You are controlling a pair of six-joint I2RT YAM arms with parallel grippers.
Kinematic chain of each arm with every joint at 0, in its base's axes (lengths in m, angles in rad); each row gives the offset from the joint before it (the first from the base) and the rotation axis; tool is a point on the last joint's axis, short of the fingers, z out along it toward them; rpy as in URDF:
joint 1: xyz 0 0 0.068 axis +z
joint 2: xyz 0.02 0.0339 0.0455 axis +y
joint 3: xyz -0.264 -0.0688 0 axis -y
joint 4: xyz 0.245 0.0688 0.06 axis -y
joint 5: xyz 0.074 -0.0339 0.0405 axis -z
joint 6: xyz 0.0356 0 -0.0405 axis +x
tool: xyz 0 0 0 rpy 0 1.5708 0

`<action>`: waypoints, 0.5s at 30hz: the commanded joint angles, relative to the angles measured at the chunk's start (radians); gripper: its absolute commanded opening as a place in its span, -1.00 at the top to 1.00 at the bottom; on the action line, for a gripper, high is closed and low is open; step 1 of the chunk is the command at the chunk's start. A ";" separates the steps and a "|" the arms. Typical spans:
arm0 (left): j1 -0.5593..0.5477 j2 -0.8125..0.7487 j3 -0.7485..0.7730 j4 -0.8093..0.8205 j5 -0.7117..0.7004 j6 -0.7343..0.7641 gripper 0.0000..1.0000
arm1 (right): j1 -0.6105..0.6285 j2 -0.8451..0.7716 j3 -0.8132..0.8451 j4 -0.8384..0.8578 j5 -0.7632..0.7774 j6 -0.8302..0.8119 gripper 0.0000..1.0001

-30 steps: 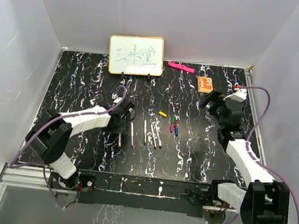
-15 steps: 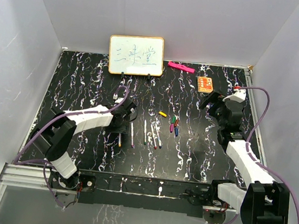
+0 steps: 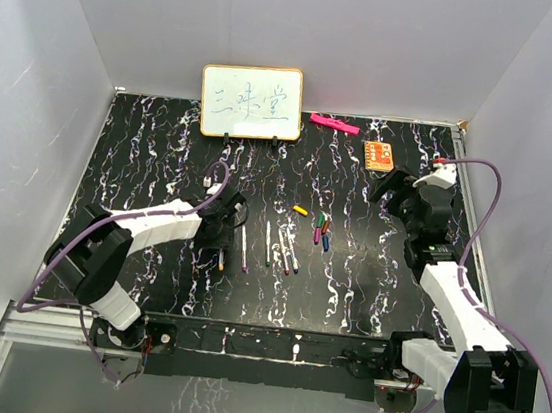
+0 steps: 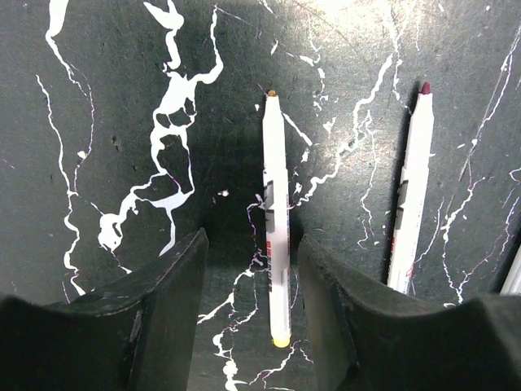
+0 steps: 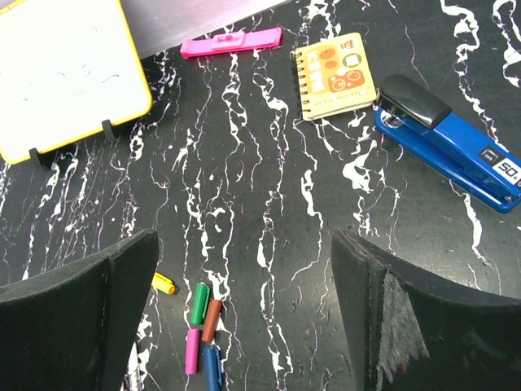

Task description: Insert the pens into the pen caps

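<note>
Several white pens lie side by side on the black marbled table. My left gripper is low over the leftmost one. In the left wrist view that pen, with a yellow end, lies between the jaws of the left gripper, nearer the right finger, with a gap on its left side. A second pen with a dark red tip lies just outside the right finger. The pen caps sit in a small cluster: yellow, green, brown-red, pink and blue. My right gripper hangs wide open, holding nothing.
A small whiteboard stands at the back. A pink bar, a spiral notebook and a blue stapler lie at the back right. Grey walls close in three sides.
My left gripper's jaws have narrowed around the yellow-ended pen and the left arm has shifted slightly. The right arm has hardly moved.
</note>
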 commanded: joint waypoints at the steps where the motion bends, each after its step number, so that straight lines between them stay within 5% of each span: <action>1: -0.003 0.016 -0.058 -0.107 0.076 0.003 0.10 | -0.002 -0.027 0.070 -0.005 -0.001 -0.008 -0.69; 15: -0.003 0.045 -0.067 -0.138 0.127 0.011 0.58 | -0.002 -0.023 0.100 -0.020 0.001 -0.012 -0.68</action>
